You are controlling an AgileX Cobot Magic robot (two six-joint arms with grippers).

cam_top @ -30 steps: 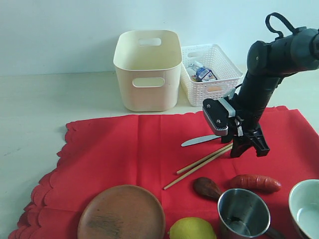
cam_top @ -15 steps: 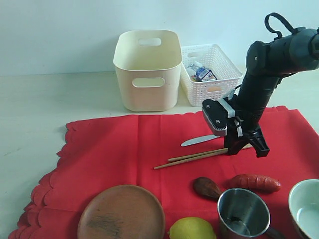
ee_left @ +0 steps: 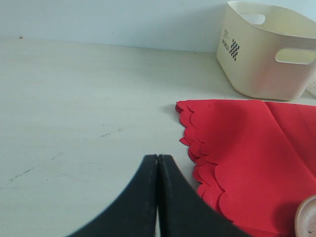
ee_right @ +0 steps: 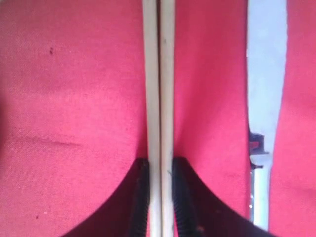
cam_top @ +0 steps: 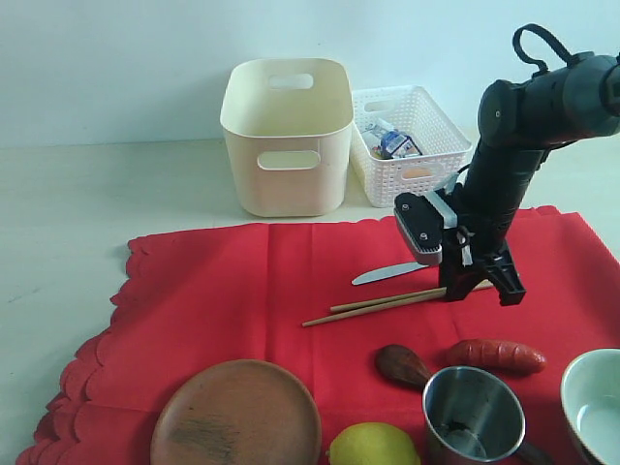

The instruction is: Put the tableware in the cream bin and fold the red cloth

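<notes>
Now the right hand [ee_right: 159,197] clamps the paired chopsticks [cam_top: 387,304] on the red cloth [cam_top: 232,291], likely to carry both to the cream bin [cam_top: 287,145]; left hand [ee_left: 158,197] closed, empty.

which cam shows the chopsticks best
Right wrist view: the chopsticks are close up, pinched in the right gripper. The exterior view shows most of their length, small. The left wrist view lacks them.

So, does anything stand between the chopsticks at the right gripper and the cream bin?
Nothing visible blocks the way. The right gripper is shut on the chopsticks. The knife lies flat on the red cloth beside them, toward the cream bin, probably low enough to lift over.
</notes>
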